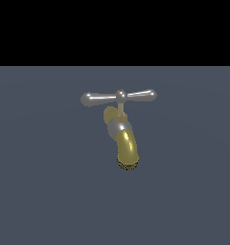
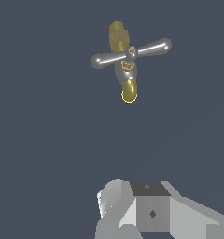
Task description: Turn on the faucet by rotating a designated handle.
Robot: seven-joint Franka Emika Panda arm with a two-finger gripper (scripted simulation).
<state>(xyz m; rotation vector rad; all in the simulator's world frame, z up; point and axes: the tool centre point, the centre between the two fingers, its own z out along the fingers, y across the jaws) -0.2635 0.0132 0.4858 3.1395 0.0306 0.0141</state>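
The faucet (image 1: 127, 146) stands on the grey floor, its brass-yellow spout curving down to a dark mesh tip. The handle (image 1: 119, 97), a silver crossbar with rounded ends and a small brass centre knob, lies level on top of a thin stem. The wrist view looks down on the faucet (image 2: 129, 86) and the handle (image 2: 131, 52) from some distance. Only the grey and white body of my gripper (image 2: 151, 210) shows at that view's edge, well apart from the faucet. Its fingertips are hidden, and the arm does not appear in the exterior view.
A flat dark blue-grey floor (image 1: 50, 191) spreads all around the faucet. Above it in the exterior view is a black background (image 1: 115, 28).
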